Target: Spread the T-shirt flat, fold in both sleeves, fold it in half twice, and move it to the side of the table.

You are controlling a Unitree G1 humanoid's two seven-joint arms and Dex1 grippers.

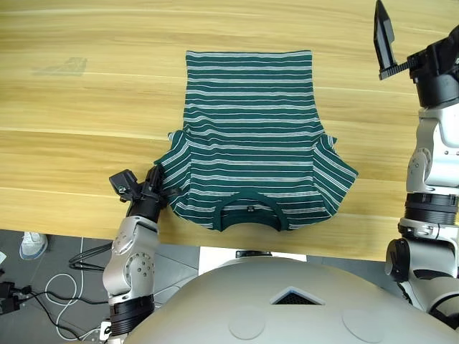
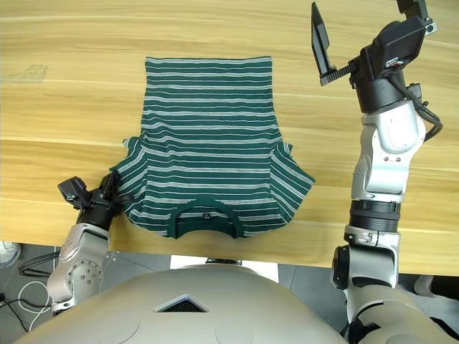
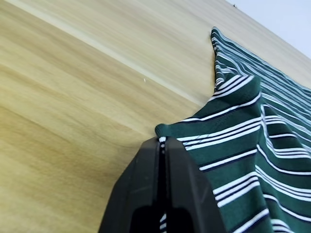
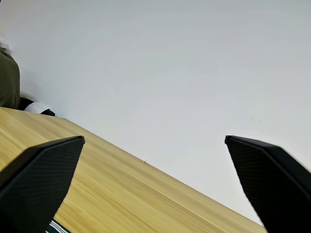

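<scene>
The left gripper [image 3: 163, 145] is pinched tight on the left sleeve's [image 1: 171, 159] hem of the single T-shirt [image 1: 247, 122]. The shirt is a soft dark-green knit with thin white stripes, lying mostly flat on the pale wood-grain table [image 1: 86, 107], collar [image 1: 247, 194] nearest the robot. The right gripper [image 4: 154, 141] hangs above the table's right side with its two black fingers spread wide; the collar tag [image 1: 251, 209] is too small to read.

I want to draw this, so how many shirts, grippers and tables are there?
Green striped T-shirt: 1
Grippers: 2, the left gripper and the right gripper
Wooden table: 1
Total: 4
</scene>
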